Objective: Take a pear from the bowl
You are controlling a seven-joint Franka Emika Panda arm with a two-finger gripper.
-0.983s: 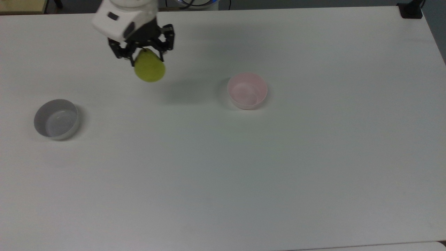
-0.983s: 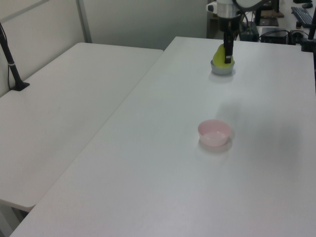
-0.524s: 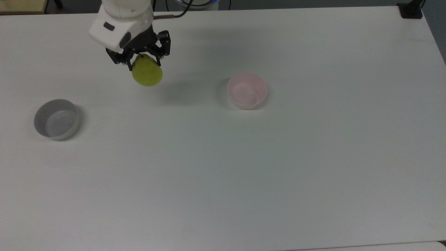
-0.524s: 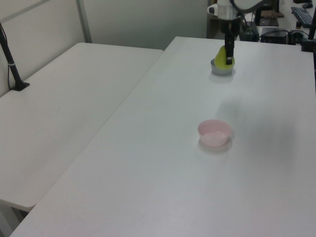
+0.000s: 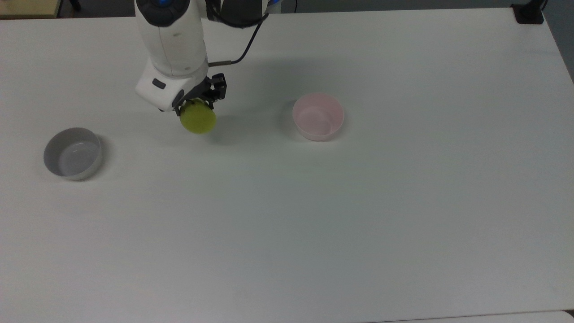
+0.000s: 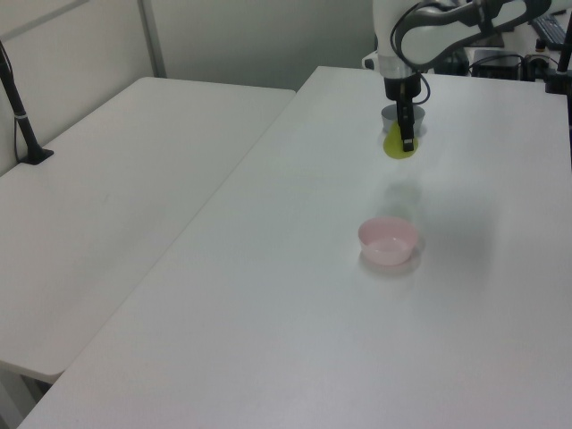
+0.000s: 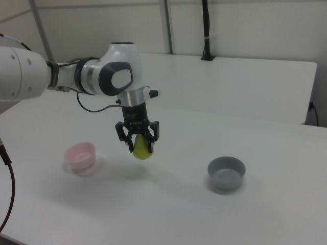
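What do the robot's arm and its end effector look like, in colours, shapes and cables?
The arm has rounded white shells with dark grey joint sections. A thin black cable loops beside the white wrist block. The end effector is black, with two short linked fingers.

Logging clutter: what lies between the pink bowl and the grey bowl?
In the top view, bare table lies between pink bowl and grey bowl; gripper holds the pear above it.
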